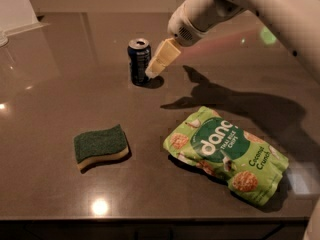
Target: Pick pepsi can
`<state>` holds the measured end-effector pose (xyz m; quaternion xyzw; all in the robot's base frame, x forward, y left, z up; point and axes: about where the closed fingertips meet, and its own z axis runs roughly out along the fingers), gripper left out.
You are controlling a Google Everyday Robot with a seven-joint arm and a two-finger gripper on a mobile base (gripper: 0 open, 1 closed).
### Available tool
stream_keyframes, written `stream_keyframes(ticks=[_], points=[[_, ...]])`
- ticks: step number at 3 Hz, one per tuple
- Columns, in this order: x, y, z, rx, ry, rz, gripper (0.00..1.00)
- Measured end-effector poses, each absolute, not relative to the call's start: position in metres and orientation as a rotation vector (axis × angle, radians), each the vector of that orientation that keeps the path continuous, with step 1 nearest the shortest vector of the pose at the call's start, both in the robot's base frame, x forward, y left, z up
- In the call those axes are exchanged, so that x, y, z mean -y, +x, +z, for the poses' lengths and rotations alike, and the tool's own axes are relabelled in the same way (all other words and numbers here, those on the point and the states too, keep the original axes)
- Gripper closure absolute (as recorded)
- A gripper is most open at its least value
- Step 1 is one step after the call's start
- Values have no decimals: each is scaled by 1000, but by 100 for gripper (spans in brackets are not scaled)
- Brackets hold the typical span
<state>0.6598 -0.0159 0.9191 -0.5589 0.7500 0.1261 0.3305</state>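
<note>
The pepsi can (pixel 139 61) stands upright on the worktop (pixel 60 89). The pincer (pixel 152 72) hangs just right of the can, against its upper side; it is fully open. It should straddle the can squarely before closing, since a sideways nudge could tip it.

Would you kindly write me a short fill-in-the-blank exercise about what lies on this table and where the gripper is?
1. The pepsi can stands ____ on the dark table.
2. The gripper hangs right beside the ____, near its upper half.
3. The sponge has a ____ top over a pale underside.
4. The chips bag reads "Coconut ____".
Missing words: upright; can; green; Crunch.
</note>
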Motion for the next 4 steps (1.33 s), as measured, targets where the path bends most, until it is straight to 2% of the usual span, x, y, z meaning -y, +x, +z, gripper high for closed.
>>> stream_keyframes(ticks=[3, 4], points=[[-27, 674, 899, -2010, -1410, 432, 0], [-40, 671, 896, -2003, -1425, 483, 16]])
